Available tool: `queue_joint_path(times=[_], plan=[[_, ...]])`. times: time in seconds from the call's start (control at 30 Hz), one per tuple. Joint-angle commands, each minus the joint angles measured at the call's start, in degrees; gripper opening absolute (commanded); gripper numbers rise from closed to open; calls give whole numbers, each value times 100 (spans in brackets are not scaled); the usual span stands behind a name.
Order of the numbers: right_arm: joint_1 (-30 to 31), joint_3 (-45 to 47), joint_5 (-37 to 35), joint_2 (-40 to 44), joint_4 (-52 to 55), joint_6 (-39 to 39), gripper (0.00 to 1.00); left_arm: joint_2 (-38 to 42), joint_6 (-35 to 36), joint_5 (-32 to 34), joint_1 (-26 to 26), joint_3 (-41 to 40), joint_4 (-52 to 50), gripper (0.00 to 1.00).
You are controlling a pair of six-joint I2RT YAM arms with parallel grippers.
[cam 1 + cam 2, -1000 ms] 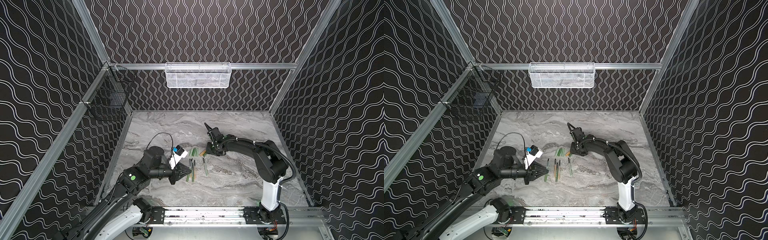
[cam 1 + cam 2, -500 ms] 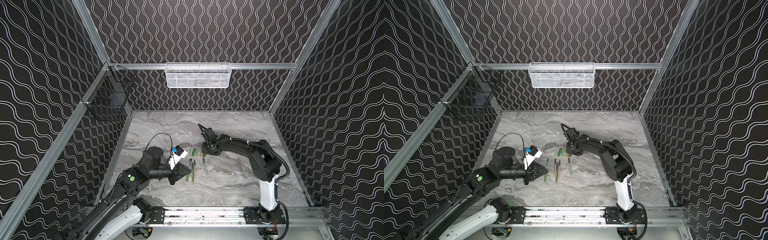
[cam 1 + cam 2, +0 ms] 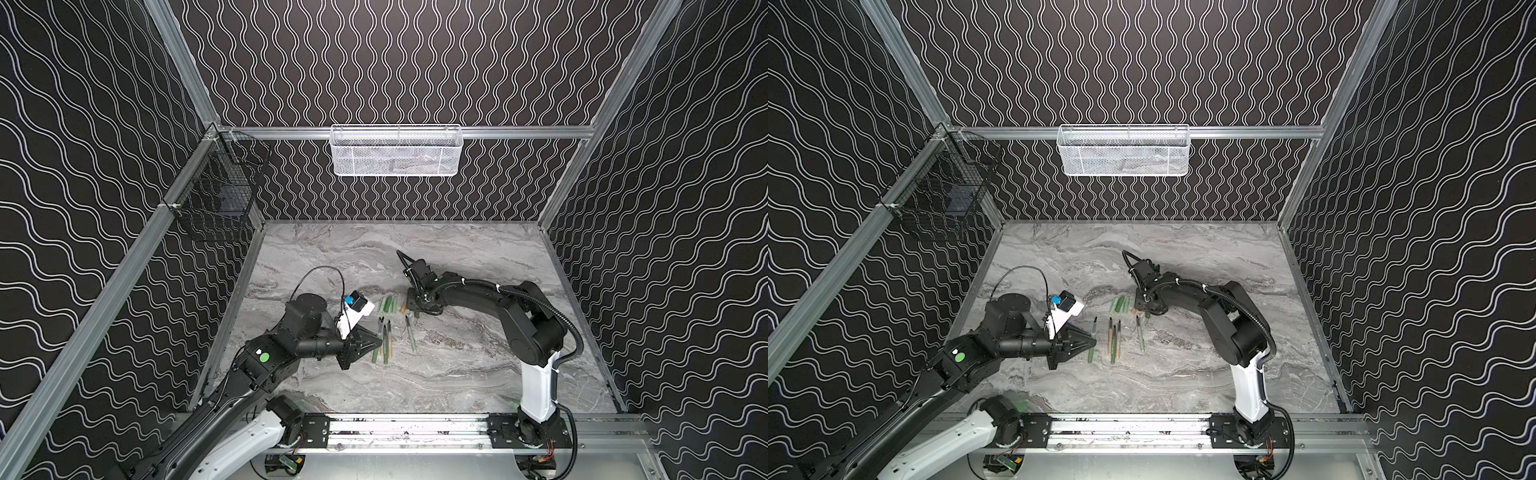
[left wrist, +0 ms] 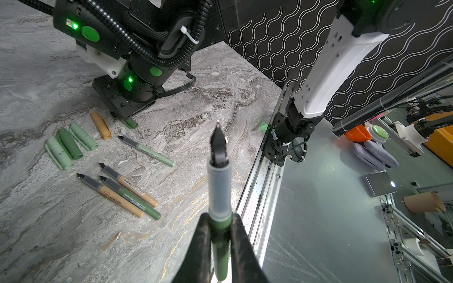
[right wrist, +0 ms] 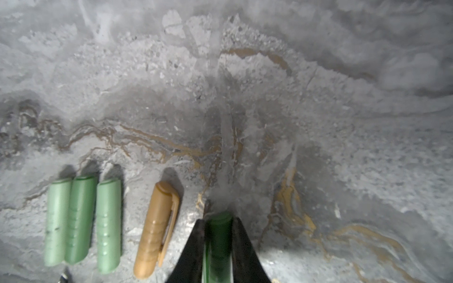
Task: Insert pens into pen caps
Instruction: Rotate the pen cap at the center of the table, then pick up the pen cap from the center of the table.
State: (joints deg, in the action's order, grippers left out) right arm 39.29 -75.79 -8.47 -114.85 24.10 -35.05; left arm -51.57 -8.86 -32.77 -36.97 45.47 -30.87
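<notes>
Bimanual robot over a grey marbled desk (image 3: 457, 374), partway through capping pens.

The left tool (image 4: 219, 216) is clamped together on the lower barrel of a green pen (image 4: 219, 186), held clear of the desk with its dark tip pointing away from the wrist. The right tool (image 5: 218, 219) is down at the desk, its fingers still part open on both sides of a dark green pen cap (image 5: 219, 245) that lies there.

Beside that cap lie a tan cap (image 5: 157, 227) and three green caps (image 5: 81, 220) side by side. Four more pens (image 4: 132, 198) lie uncapped on the desk near them.

The step in hand looks like picking up the cap to meet the held pen. To do it well, lift the cap straight up, turn its open end toward the pen tip, line the two up end to end, then push along the pen's length without twisting.

A white mesh basket (image 3: 395, 151) hangs on the back rail and a black wire basket (image 3: 220, 195) on the side wall. What they hold cannot be made out.
</notes>
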Motion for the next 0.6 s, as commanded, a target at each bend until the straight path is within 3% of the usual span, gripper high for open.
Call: queue_joint_path(times=[0.0,0.33,0.57], plan=[[3,72,-145,28,470,190,21,-29,43,60,14,5,134,0],[5,-128,-17,-19,907,455,30,-65,41,47,14,5,156,0],[17,-333,102,-165,1139,572,29,-24,42,69,14,11,152,0]])
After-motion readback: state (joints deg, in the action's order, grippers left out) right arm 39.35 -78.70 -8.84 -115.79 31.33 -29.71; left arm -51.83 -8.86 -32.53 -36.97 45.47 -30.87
